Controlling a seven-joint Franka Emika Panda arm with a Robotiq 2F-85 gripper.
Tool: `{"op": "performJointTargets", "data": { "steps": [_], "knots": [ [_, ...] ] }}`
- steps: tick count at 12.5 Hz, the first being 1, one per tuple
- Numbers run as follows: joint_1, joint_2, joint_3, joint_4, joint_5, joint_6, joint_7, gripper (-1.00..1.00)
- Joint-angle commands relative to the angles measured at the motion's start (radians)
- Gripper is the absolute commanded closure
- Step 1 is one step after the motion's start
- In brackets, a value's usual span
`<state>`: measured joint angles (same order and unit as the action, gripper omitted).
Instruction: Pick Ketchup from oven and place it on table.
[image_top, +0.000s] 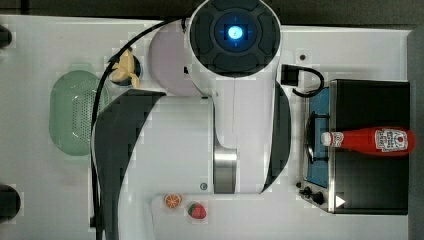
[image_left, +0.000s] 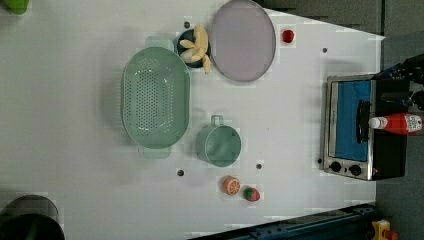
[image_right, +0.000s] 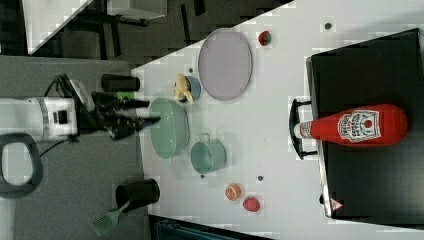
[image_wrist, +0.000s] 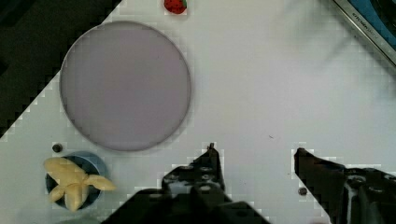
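In the right view, the gripper (image_right: 145, 119) hangs high over the middle of the table, fingers spread with nothing between them, on the oven side of the green colander (image_right: 170, 127). The ketchup (image_right: 352, 125) lies well apart from it, on its side on top of the oven (image_right: 370, 185), cap over the door handle. By my judgement the reach has not begun. Next the gripper must move to the oven and close across the bottle's body.

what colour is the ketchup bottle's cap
White, on the red ketchup bottle; clearest in the right view.
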<state>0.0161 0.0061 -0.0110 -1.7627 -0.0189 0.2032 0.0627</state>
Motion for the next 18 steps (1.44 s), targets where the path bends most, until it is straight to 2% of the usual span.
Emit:
{"op": "performJointTargets", "data": {
  "steps": [1, 3, 6, 10, 18],
  "knots": [
    [-0.016, -0.361, -0.014, -0.185, -0.007, -0.165, 0.047, -0.58],
    [-0.018, -0.361, -0.017, -0.184, -0.008, -0.162, 0.047, -0.99],
    [-0.035, -0.359, -0.054, -0.184, -0.011, -0.158, 0.047, -1.00],
    [-0.072, -0.321, -0.176, -0.184, -0.011, -0.112, 0.047, -1.00],
    [-0.095, -0.095, -0.461, -0.175, -0.011, 0.213, 0.047, -1.00]
  ]
}}
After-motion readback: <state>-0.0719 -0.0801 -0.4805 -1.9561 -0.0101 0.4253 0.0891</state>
